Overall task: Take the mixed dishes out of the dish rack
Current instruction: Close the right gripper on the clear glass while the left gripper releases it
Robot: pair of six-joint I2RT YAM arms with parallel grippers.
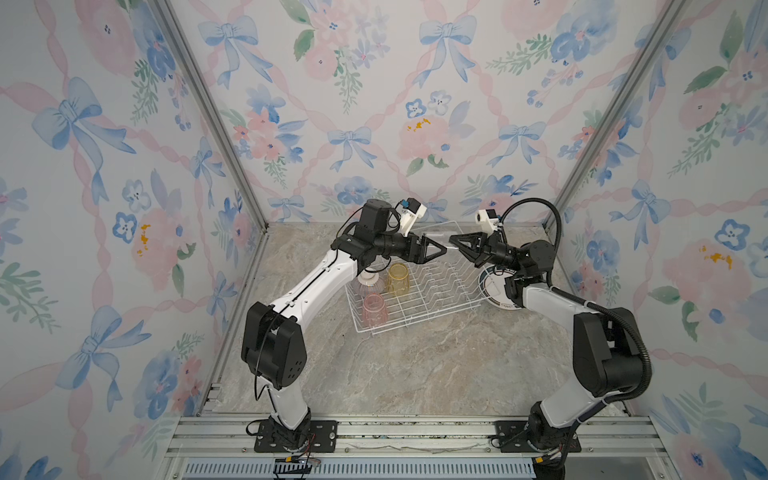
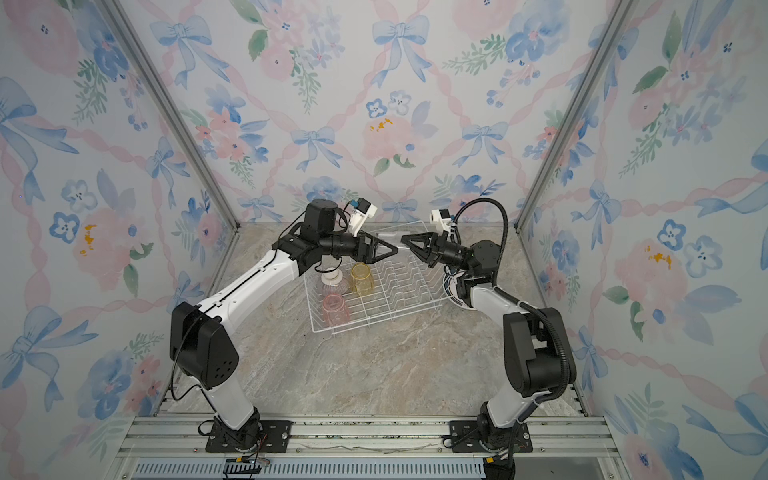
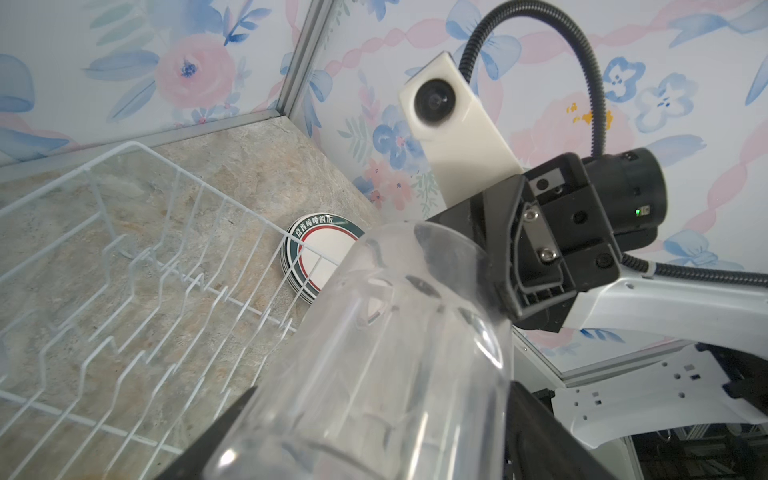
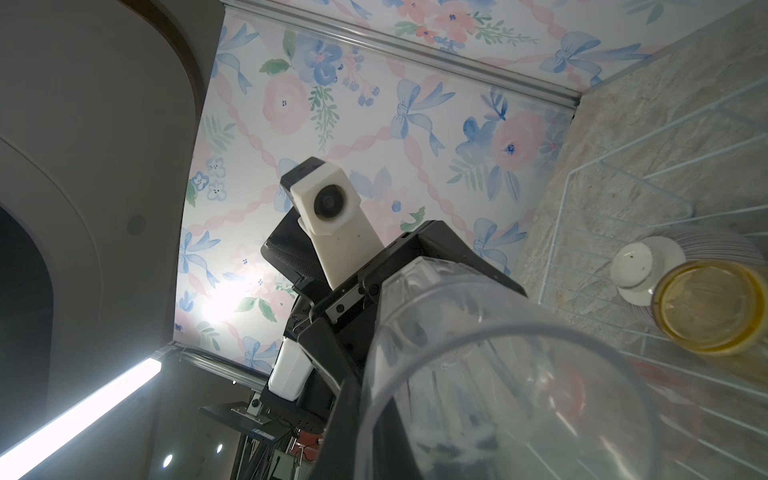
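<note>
Marble-pattern tabletop point(image 1: 415, 365): clear glass tumbler point(image 3: 374, 353) held over 1 o'clock corner of dish rack point(image 1: 415, 286); right gripper point(image 1: 455, 243) clenched on its rim, left gripper point(image 1: 444, 248) flanking base, hold indeterminate. Risk: smooth glass pivots in rim pinch, drops onto wires

Both top views from high overhead — wrist views close-up, opposite, over the dish rack point(image 1: 428, 286).

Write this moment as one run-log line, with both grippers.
clear tumbler: above dish rack | right gripper: shut on its rim | left gripper: around its base, grip unclear | plates: stacked outside rack
</note>
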